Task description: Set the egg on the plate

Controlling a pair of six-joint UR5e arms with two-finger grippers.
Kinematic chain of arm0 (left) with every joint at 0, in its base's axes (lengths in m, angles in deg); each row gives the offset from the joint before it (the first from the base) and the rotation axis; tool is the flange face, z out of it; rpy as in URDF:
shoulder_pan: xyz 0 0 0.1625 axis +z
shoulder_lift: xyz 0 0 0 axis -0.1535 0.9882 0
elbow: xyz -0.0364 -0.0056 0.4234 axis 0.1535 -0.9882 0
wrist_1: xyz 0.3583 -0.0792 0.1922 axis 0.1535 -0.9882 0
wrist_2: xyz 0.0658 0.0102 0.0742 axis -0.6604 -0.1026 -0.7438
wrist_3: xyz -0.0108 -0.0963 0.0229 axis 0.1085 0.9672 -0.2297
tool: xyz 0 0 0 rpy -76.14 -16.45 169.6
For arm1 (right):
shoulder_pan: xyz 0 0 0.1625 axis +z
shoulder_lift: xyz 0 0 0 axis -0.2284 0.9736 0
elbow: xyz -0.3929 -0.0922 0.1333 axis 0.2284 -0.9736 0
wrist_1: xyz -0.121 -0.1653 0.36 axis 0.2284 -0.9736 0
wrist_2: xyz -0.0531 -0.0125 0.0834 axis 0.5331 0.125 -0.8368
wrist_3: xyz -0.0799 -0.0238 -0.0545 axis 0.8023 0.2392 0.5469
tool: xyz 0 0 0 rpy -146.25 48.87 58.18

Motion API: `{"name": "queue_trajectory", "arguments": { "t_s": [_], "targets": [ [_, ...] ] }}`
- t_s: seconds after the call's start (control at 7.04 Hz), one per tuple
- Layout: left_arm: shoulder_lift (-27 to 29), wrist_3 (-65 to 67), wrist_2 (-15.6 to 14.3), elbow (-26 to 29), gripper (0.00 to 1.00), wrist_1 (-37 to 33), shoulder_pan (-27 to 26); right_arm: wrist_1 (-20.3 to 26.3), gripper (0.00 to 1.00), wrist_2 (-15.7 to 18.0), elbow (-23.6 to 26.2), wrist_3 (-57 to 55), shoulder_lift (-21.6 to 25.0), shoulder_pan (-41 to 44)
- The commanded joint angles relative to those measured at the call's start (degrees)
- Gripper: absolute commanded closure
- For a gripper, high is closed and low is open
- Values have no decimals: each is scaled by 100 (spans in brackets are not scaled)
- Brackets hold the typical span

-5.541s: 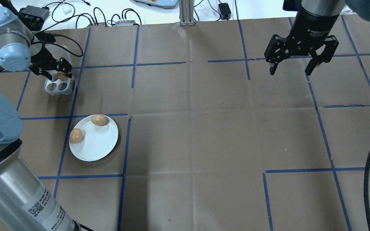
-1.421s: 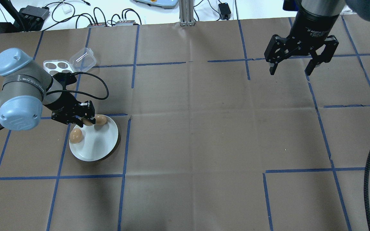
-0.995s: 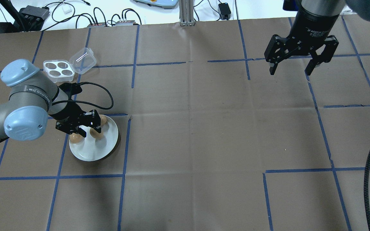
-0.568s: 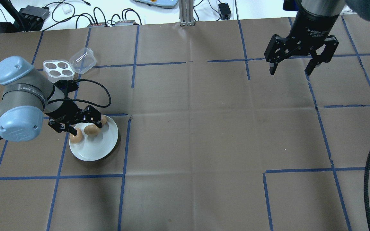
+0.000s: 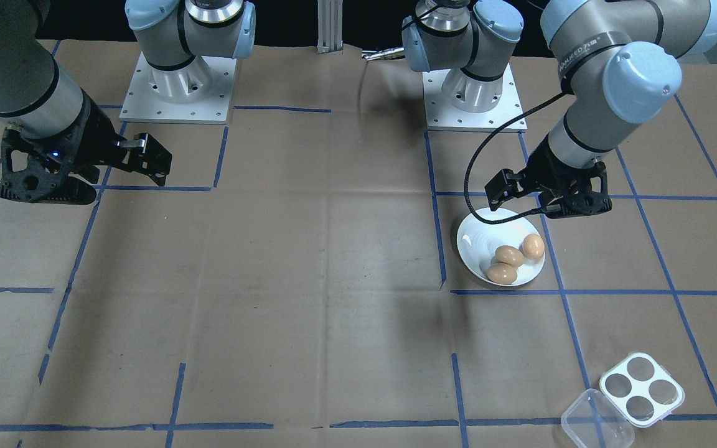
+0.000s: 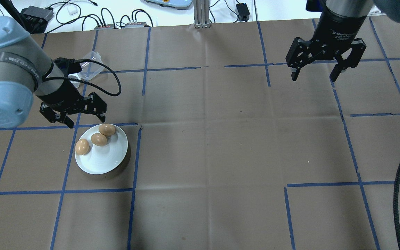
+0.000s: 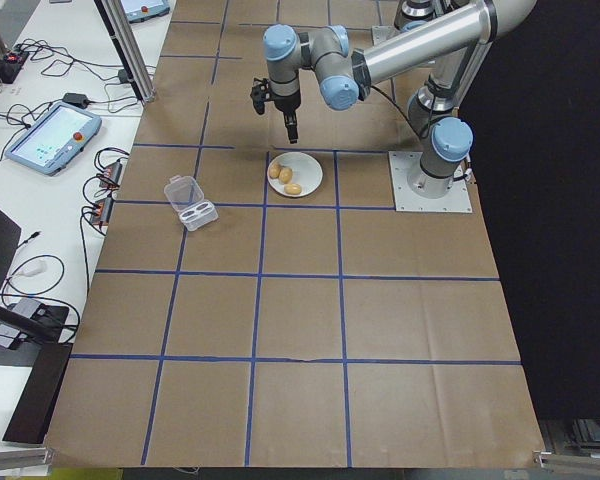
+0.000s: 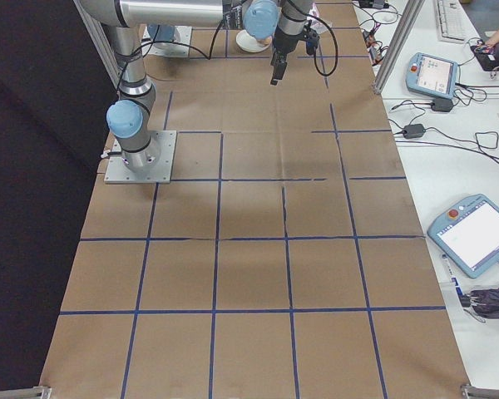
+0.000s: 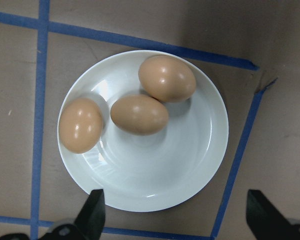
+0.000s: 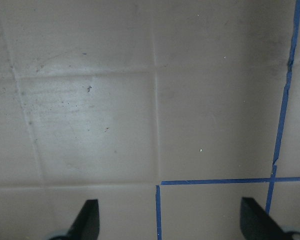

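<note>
Plate: the white plate is sitting on the brown worktop, inside a square of blue tape.
Eggs: three brown eggs are lying on the plate. The middle egg is touching the far egg; the third egg is resting close beside them at the rim.
Left gripper: the left gripper is hanging above the plate's far edge with its fingers spread wide, holding nothing.
Right gripper: the right gripper is hovering over bare worktop well apart from the plate, fingers wide apart and holding nothing.
Egg tray: the clear four-hole egg tray is sitting with its lid open, well apart from the plate, its holes showing no eggs.
</note>
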Motion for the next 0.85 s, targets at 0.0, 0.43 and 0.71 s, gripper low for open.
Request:
{"name": "queue_trajectory", "arguments": {
  "t_s": [0.0,0.43,0.71],
  "targets": [
    [-7,435,-68,712,0,-780,-684,0,0,-1,0,0,0,0],
    [45,447,-77,1233,0,-1493,-1013,0,0,-1,0,0,-9,0],
    [90,429,-68,1216,0,-1425,-1013,0,0,0,0,0,-9,0]
  ]
}}
